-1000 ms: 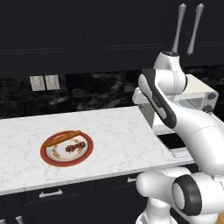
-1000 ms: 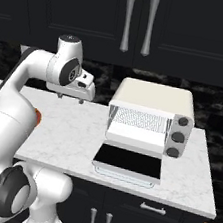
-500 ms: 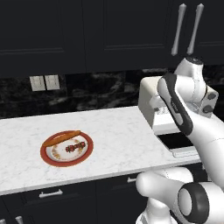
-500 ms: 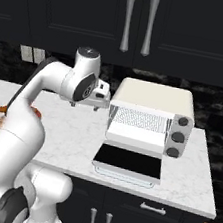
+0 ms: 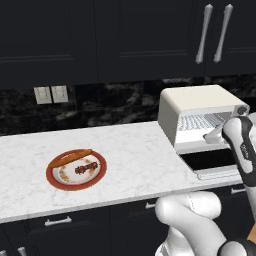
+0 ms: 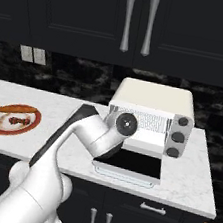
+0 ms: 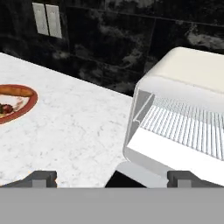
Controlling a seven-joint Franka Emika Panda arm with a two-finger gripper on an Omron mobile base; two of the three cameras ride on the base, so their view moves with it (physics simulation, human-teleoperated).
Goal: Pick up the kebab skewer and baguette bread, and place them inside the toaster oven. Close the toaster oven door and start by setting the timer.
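The gripper [image 7: 111,178], jaws wide and empty, hovers before the open toaster oven [image 5: 200,112]; the kebab skewer [image 5: 85,167] and baguette bread [image 5: 70,157] (both on the plate [image 5: 52,176]) lie well apart leftward along the tabletop [image 5: 135,155].

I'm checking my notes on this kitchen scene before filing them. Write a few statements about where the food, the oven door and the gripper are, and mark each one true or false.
1. The kebab skewer and the baguette bread lie on the red-rimmed plate. True.
2. The toaster oven door is shut. False: it is folded down flat onto the counter, with the wire rack exposed.
3. The gripper holds the baguette. False: its fingers are spread wide with nothing between them.
4. The toaster oven stands to the right of the plate on the marble counter. True.
5. Food already sits on the rack. False: the rack is bare.
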